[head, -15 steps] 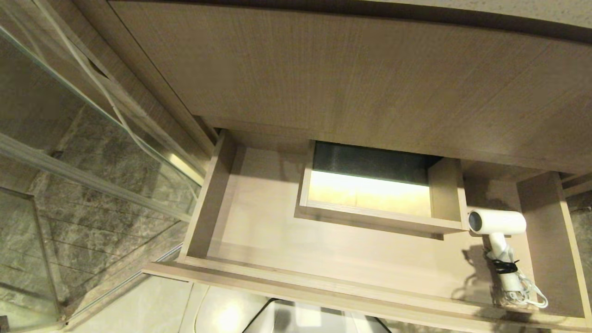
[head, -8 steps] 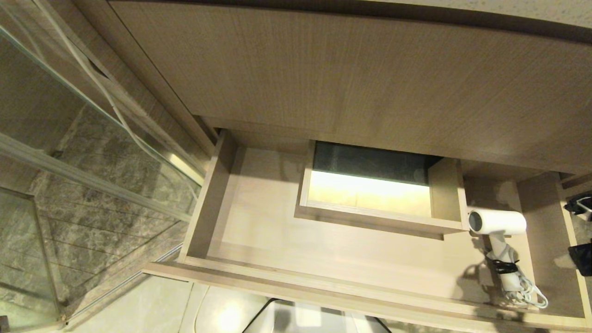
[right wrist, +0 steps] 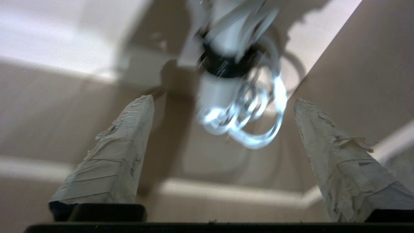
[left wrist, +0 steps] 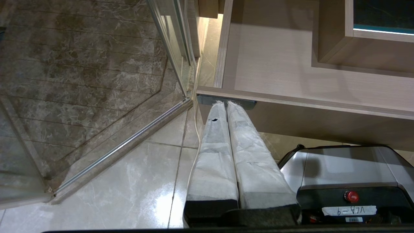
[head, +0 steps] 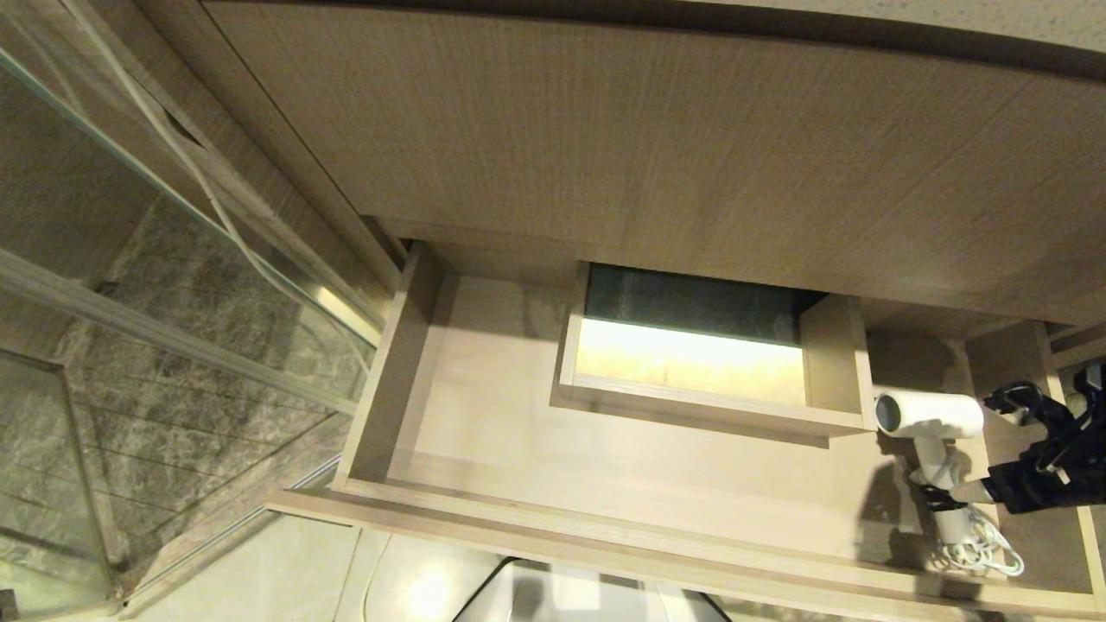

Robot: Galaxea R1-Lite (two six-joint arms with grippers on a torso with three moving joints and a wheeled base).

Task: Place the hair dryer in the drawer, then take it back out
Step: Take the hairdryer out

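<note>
The right gripper (head: 994, 449) stands with its jaws spread wide and holding nothing, at the right-hand end of the drawer (head: 553, 518), just beside the hair dryer (head: 931, 416). In the right wrist view the two padded fingers (right wrist: 116, 161) flank the handle's lower end and the looped cord (right wrist: 245, 126) without touching either. The left gripper (left wrist: 226, 106) hangs closed and empty outside the drawer front, near the floor.

The hair dryer lies on the drawer floor, at the right of the box-shaped cut-out (head: 691, 371), barrel nearly touching the cut-out's corner, handle pointing toward the drawer front, cord bundled by a dark tie against the handle.

Assessment: the body appears to be rigid smooth plastic, small and probably light, so slip is the main concern, not weight. The barrel is round and wide and would likely roll in the jaws. The straight handle, above the tie, offers the better purchase. The cord loops are soft and could snag a finger or the drawer wall on the way out.
</note>
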